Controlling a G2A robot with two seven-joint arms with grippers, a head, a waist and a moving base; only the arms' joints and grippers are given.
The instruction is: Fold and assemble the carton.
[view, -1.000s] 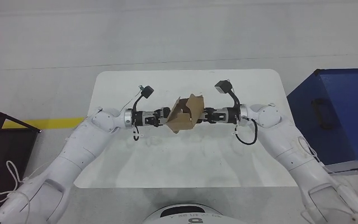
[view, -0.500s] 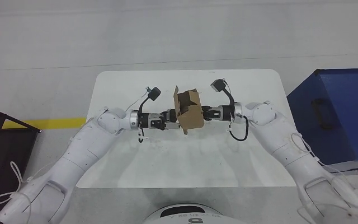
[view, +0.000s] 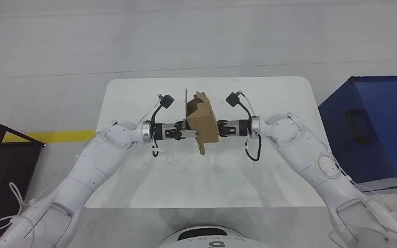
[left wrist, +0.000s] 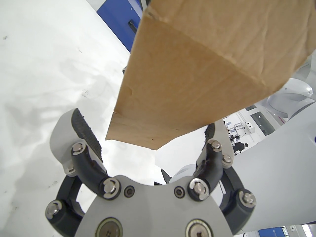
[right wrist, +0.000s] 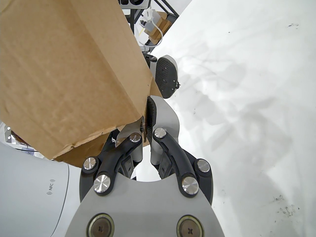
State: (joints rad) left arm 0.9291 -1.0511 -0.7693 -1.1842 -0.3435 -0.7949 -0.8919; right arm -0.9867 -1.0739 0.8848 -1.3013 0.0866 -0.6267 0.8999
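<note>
1. Our right gripper (right wrist: 145, 120) is clamped on a lower corner of the carton (right wrist: 66, 62). One ribbed pad (right wrist: 151, 114) presses flat against the cardboard, and its partner is hidden behind the panel.
2. Our left gripper (left wrist: 144, 128) is spread wide. The free edge of a carton panel lies between its fingers, and as far as we can tell it touches neither pad.
3. The carton hangs in the air over the middle of the white table (view: 267, 173). The two grippers face each other from either side of it, so all its weight is on the right-hand pinch.
4. We judge it light. The corrugated board should be stiff across each panel but ready to hinge at the scored creases. It is rough enough not to slip, though a hard pinch would dent it.
5. We think the best hold is on a panel edge close to a crease. A loose flap would swing if we held it there.
6. From above, the carton's long axis runs roughly from our near side to the far side, slightly slanted, across the line joining the grippers. One flap juts toward the far edge of the table and another trails toward us. We cannot tell which way the open end faces.
7. A blue bin (view: 366, 124) stands well apart, beyond the table on our right.
</note>
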